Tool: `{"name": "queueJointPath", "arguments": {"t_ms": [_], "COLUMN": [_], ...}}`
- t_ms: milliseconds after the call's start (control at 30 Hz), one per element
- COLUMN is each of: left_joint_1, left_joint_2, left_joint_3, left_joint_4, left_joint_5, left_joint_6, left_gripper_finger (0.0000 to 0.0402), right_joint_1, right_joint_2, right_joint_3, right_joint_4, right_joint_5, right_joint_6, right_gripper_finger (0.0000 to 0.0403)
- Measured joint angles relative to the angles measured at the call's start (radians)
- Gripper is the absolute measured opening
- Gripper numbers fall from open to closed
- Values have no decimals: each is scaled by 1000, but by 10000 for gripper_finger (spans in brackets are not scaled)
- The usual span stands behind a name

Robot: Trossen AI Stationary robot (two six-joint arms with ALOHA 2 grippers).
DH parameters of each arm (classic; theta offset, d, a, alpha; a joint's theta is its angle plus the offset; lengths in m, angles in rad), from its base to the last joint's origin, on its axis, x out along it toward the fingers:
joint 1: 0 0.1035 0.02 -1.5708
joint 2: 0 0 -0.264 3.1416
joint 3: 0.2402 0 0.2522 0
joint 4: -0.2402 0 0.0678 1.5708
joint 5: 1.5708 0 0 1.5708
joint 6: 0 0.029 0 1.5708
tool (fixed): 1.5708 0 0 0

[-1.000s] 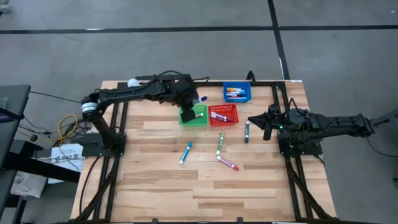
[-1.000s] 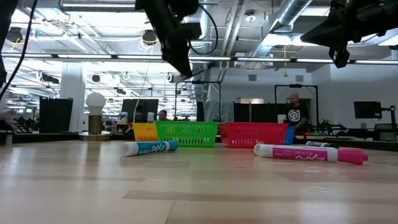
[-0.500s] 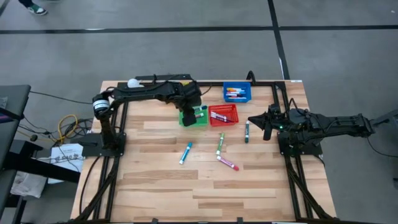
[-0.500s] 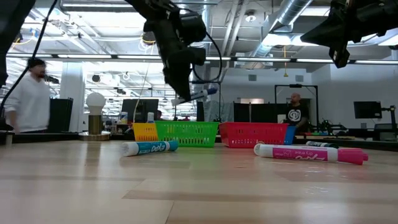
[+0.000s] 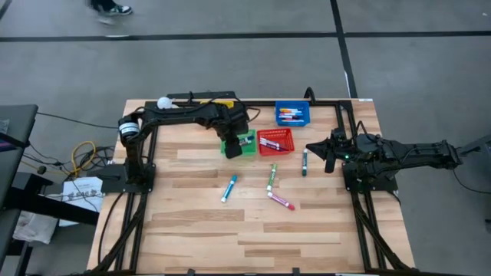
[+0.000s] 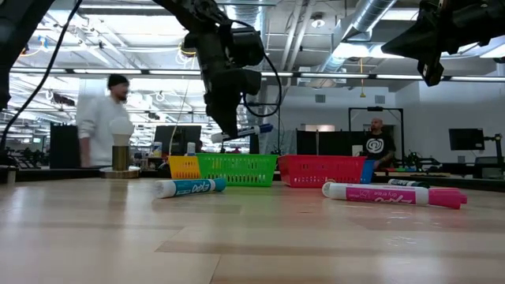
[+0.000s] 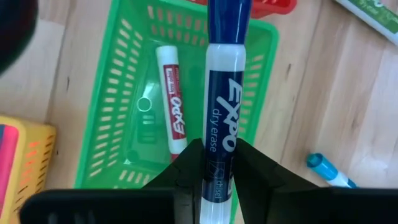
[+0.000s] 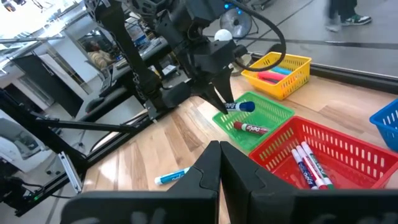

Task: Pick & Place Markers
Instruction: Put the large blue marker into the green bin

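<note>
While clamped in the left fingers [image 7: 217, 180], a blue marker [image 7: 224, 106] hangs over the green basket [image 7: 118, 124].

Wooden table [image 5: 192, 230] is seen from above, framed by black rails. Four mesh baskets are grouped toward 12 o'clock of the tabletop: yellow basket [image 8: 280, 74], green basket [image 7: 118, 112], red basket [image 5: 278, 142], blue basket [image 5: 292, 115] furthest toward 1 o'clock. A white ball-shaped object [image 5: 163, 103] is sat at the 11 o'clock corner. A blurred person [image 6: 106, 118] and a second person [image 6: 377, 146] are visible in the room behind.
</note>
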Motion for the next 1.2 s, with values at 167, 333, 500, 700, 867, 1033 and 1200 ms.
{"name": "queueJointPath", "arguments": {"t_ms": [167,333,500,700,867,1033,1200], "left_joint_1": [1,0,6,17,20,25,27], "left_joint_2": [0,0,0,0,21,81,86], "left_joint_3": [-34,-90,-103,-103,-103,-103,-103], "left_joint_4": [16,66,112,120,137,148,184], "left_joint_5": [-1,-1,-2,11,23,26,27], "left_joint_6": [-3,-3,-3,-3,0,-2,-2], "left_gripper_finger": [65,65,65,65,65,65,70], "right_joint_1": [0,0,0,0,0,0,0], "right_joint_2": [0,0,0,0,0,0,0], "right_joint_3": [0,0,0,0,0,0,0], "right_joint_4": [0,0,0,3,3,3,3], "right_joint_5": [0,0,0,0,0,0,0], "right_joint_6": [0,0,0,0,0,0,0], "right_gripper_finger": [0,0,0,0,0,0,0]}}
